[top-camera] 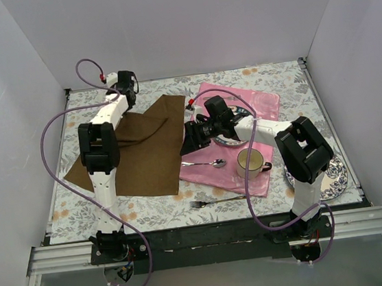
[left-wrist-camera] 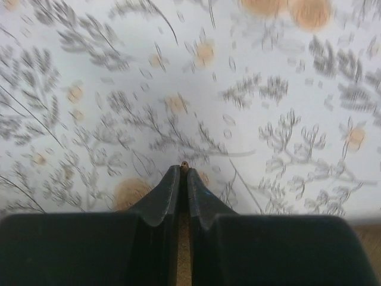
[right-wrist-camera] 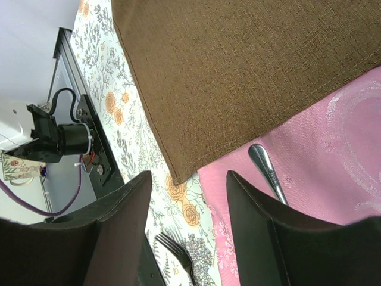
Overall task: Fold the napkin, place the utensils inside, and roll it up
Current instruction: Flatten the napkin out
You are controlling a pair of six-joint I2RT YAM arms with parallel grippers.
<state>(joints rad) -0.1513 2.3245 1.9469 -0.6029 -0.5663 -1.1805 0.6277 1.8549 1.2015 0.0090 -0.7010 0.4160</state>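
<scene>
The dark brown napkin [top-camera: 143, 148] lies spread on the flowered table, its right edge overlapping the pink mat, with a raised crease running across it. At the napkin's far edge my left gripper [top-camera: 127, 103] is shut, and in the left wrist view [left-wrist-camera: 184, 168] a sliver of brown cloth shows between its fingertips. My right gripper [top-camera: 191, 134] hangs open over the middle of the napkin's right edge, nothing between its fingers [right-wrist-camera: 256, 208]. A silver spoon [top-camera: 207, 162] [right-wrist-camera: 266, 170] rests on the mat. A fork [top-camera: 215, 201] [right-wrist-camera: 177, 249] lies on the table near the front edge.
The pink mat [top-camera: 252, 101] carries a cream mug [top-camera: 250, 162] and a patterned plate [top-camera: 231, 140] partly hidden under the right arm. A second patterned plate [top-camera: 334, 176] sits at the right front corner. White walls enclose the table on three sides.
</scene>
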